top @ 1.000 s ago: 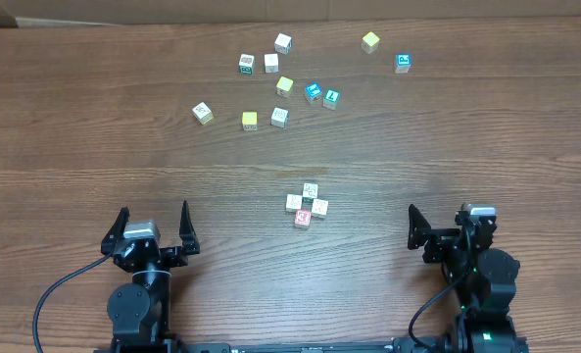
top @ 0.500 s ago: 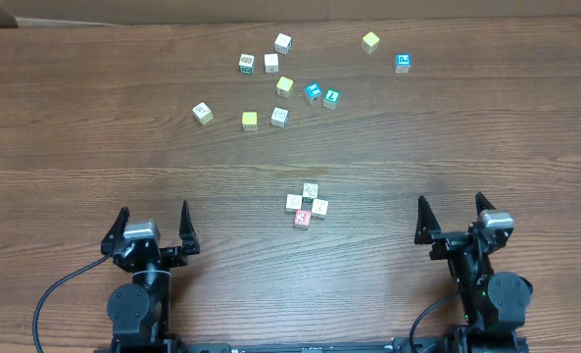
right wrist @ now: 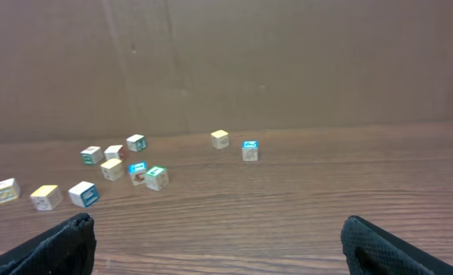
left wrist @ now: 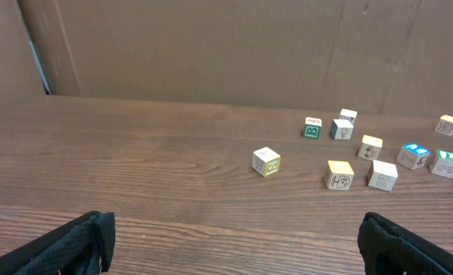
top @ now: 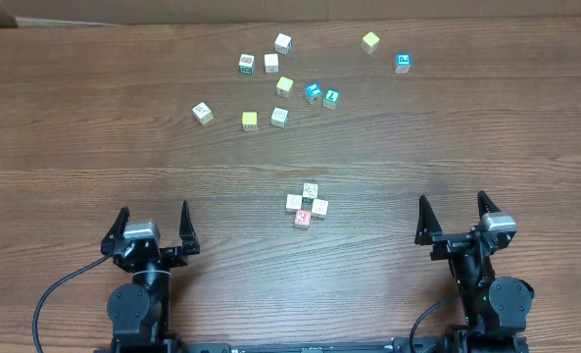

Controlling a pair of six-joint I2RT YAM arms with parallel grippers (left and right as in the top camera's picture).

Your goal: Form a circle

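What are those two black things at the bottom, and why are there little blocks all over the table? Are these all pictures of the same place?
Yes, it is one place seen three ways. The black things are two robot arms. Each ends in a claw with two fingers: the left claw and the right claw. Both claws are open and hold nothing.

The top picture looks straight down from above the wooden table. The other two come from small cameras on the robot's wrists, so you see the dark fingers at the bottom corners and the table stretching away.

On the table lie small picture cubes. A little clump of cream cubes sits between the arms, one with a red face; this is the circle being made. Farther away more cubes are scattered, some blue-faced, some yellow.
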